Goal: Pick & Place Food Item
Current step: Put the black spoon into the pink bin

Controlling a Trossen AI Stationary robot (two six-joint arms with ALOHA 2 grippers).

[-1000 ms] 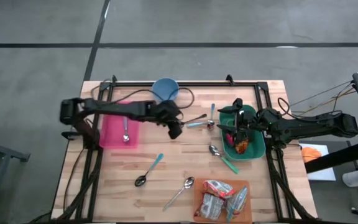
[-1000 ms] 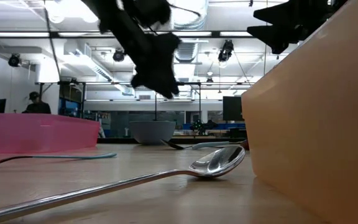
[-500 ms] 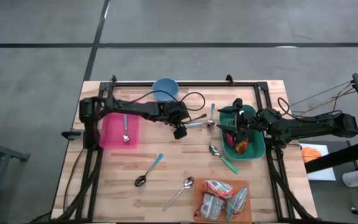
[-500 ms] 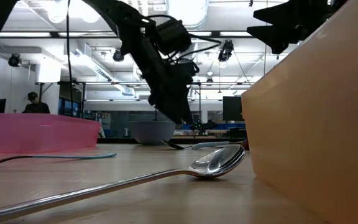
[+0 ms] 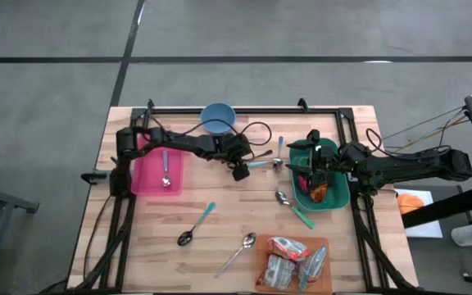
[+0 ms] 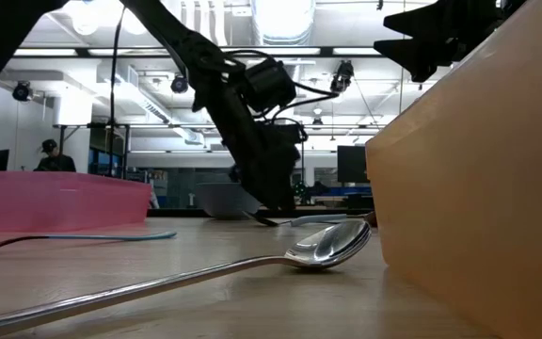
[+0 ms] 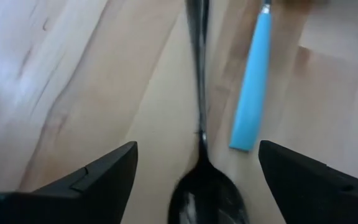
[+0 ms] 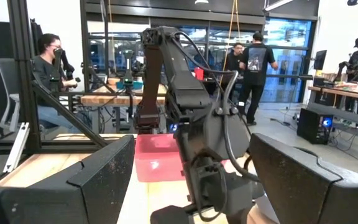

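Note:
Several food packets [image 5: 292, 260] lie in an orange tray [image 5: 262, 246] at the table's near edge. An orange-red food item [image 5: 319, 192] lies in the green bin [image 5: 338, 201]. My left gripper [image 5: 241, 171] is open and low over the table's middle, tilted down. Its fingers stand on either side of a dark spoon's bowl [image 7: 207, 200]. A blue-handled spoon [image 7: 251, 93] lies right beside that spoon. My right gripper [image 5: 309, 166] hangs open above the green bin with nothing in it.
A pink tray [image 5: 147, 176] at the left holds a spoon [image 5: 165, 170]. A blue bowl [image 5: 218, 117] stands at the far edge. More spoons lie at the near left [image 5: 195, 225], near middle [image 5: 236, 254] and beside the bin [image 5: 293, 208]. Black frame rails run along the table's edges.
My left gripper has come down toward the table and gone a little toward its right edge, ending low over the dark spoon. The left arm has stretched out behind it. The right arm has kept still.

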